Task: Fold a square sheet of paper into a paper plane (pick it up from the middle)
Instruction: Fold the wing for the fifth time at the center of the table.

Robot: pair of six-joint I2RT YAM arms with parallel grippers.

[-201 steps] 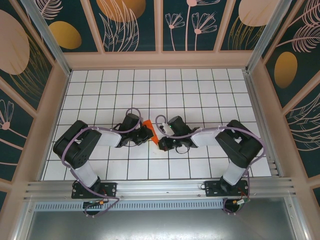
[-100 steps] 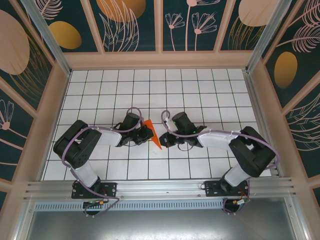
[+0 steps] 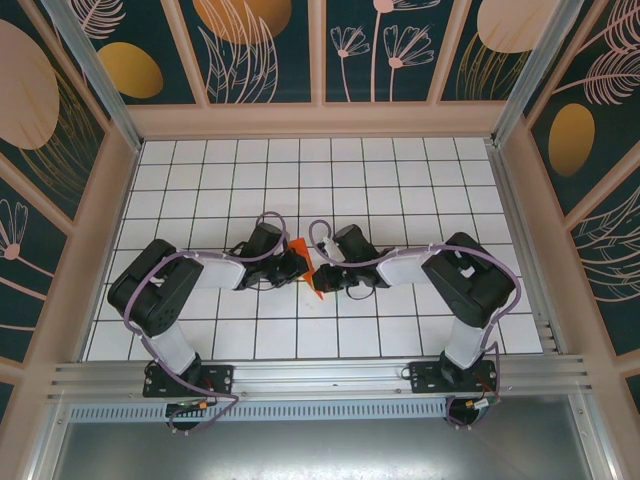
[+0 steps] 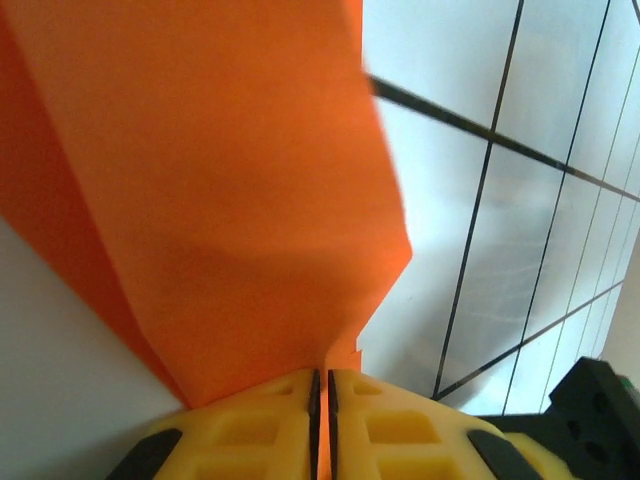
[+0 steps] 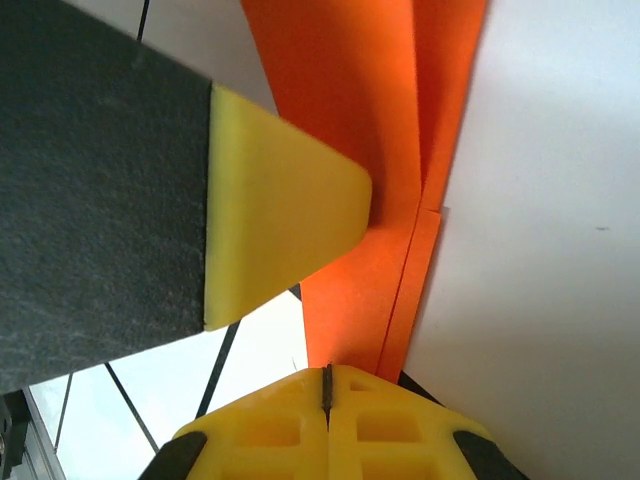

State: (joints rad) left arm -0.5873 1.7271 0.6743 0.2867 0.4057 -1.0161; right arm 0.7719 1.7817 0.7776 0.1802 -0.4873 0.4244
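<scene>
The left pincer (image 4: 320,382) is letting go of one end of the folded paper (image 3: 301,250) at mid-table (image 3: 400,180). The right pincer (image 5: 327,376) is gripping it along the crease, likely bracing it so the fold is setting sharp.

Floor: white square tiles (image 3: 400,170), dark grout lines.
Walls: dark teal panels (image 3: 270,60), gold and pink plant motifs, pale frames (image 3: 318,50).
Near edge: aluminium rail (image 3: 320,375).
</scene>
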